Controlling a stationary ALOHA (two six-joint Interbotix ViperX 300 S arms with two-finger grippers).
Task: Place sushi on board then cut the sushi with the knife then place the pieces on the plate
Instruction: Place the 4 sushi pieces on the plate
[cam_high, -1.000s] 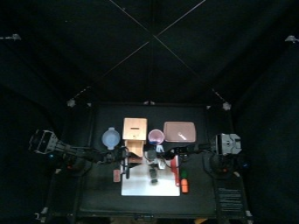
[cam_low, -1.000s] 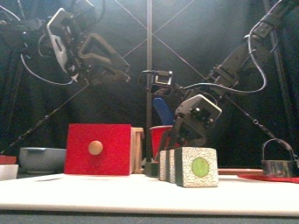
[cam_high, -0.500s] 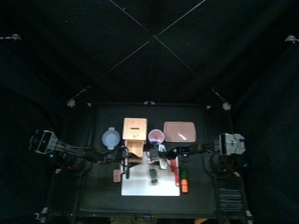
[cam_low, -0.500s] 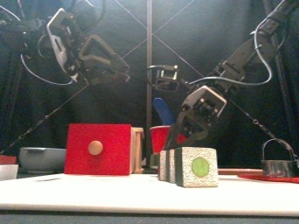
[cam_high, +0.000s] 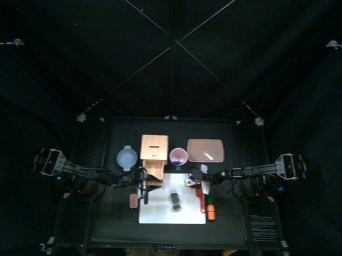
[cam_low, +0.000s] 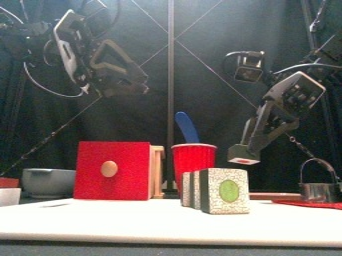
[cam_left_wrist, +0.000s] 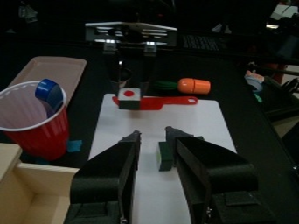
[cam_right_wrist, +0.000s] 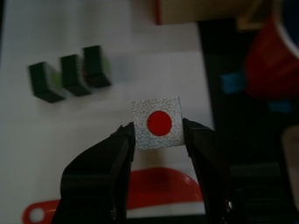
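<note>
- Just above the white board (cam_right_wrist: 59, 131), the right gripper (cam_right_wrist: 158, 131) pinched a speckled, red-centred sushi piece (cam_right_wrist: 158, 121); a red knife (cam_left_wrist: 170, 100) lay close below.
- Three dark sushi blocks (cam_right_wrist: 70, 77) stood well aside on the board.
- The left gripper (cam_left_wrist: 152, 134) hung open, empty.
- The red cup (cam_low: 194, 160) held a blue knife (cam_low: 187, 127).

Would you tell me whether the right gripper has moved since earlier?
Yes: in the front view the right gripper, holding a sushi piece, has swung rightward, away from the red cup.
</note>
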